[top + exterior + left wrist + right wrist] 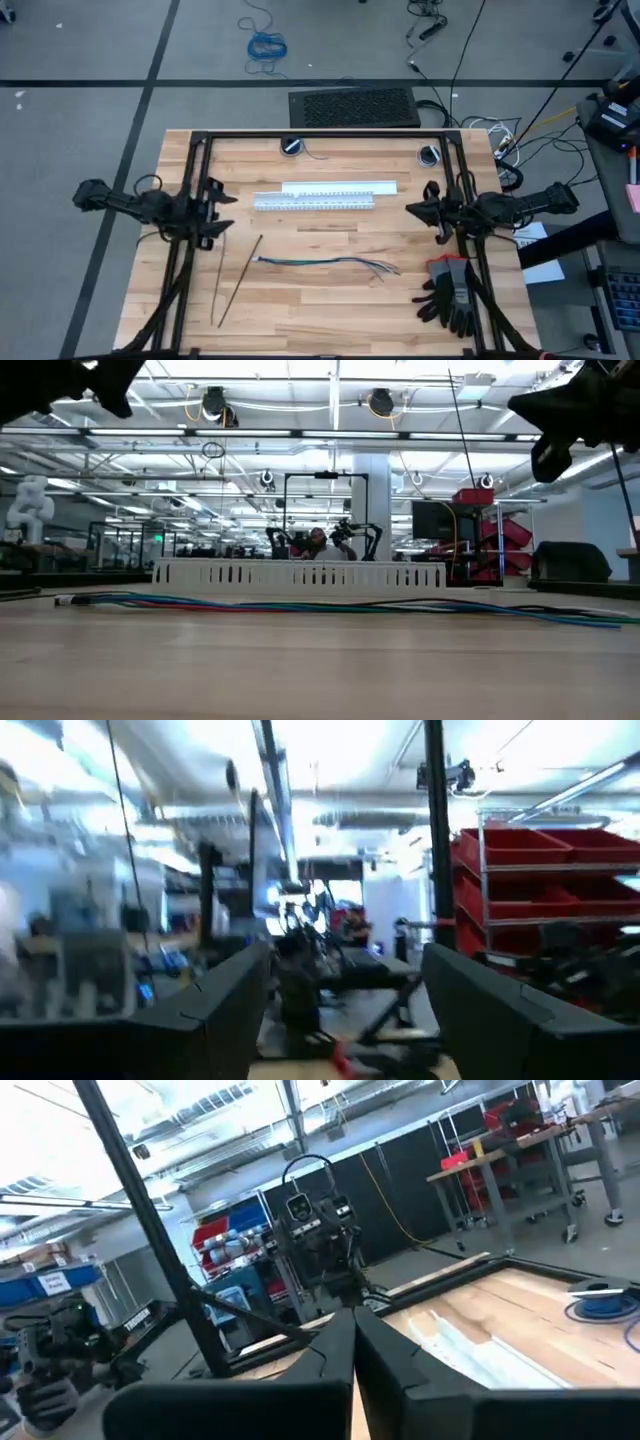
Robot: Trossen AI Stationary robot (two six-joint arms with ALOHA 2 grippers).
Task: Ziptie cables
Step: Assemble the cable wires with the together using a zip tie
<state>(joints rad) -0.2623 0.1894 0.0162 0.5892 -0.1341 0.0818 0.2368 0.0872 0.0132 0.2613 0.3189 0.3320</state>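
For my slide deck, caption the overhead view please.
Both arms idle at the table's sides, cables and zipties lying untouched between the left gripper and right gripper.

Cables [325, 263] mid-table, zipties [238, 280] at their left, duct [315, 201] behind, gloves [450, 292] right.

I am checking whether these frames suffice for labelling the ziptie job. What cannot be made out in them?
- Zipties: in the high view, too thin to show heads or tails; the low view shows only part of them, at its left edge.
- Cables: how many wires is too fine to tell in the high view; the low view cuts off their ends on one side.
- Left wrist view: blurred, table barely shown.
- Grey gloves: in the high view, partly under the right arm.
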